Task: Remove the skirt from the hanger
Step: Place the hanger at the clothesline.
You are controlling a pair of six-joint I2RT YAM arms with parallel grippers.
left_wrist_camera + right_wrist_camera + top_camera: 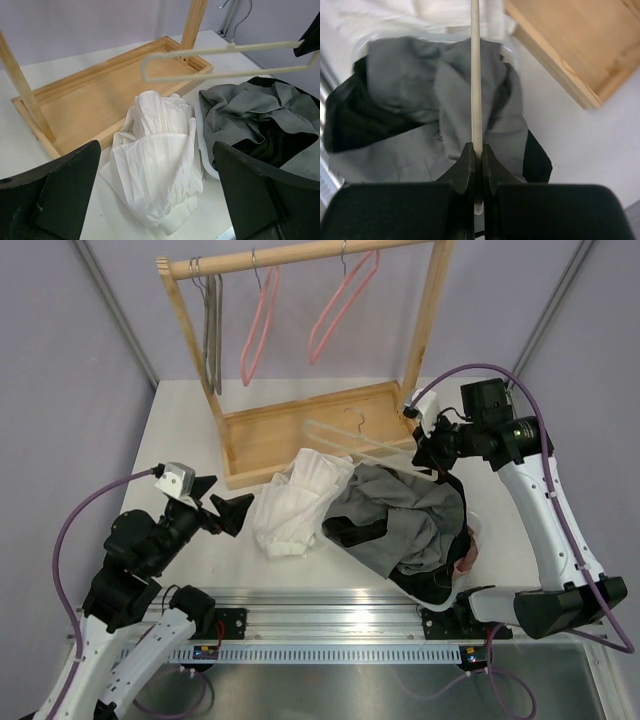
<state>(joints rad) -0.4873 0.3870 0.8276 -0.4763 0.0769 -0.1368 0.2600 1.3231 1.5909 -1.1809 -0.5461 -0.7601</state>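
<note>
Nearest to us a ribbed aluminium rail (330,605) runs along the front edge of the bench (180,430), whose top is smooth, matte white. The left end effector (222,499) hovers high over it with its black jaws spread wide and nothing between them. Just beyond it lies the skirt (300,502), off the hanger and crumpled on the bench: thin white fabric, finely pleated, bunched into soft folds. Beside it, to the right, sits a heap of grey and black clothing (400,505), limp and creased, spilling over the rim of a white tub (204,150).

Above that heap the right end effector (475,160) is clamped tight on the hanger (235,47), a slim, pale cream loop held roughly level over the garments, bare of cloth.

Farther back stands a wooden rack (300,430) of light, unpainted timber, with a shallow tray base, two uprights and a round top bar. Two thin pink hangers (262,325) and some grey hangers (212,330) dangle from it. Plain lavender walls (60,360) close the space behind.
</note>
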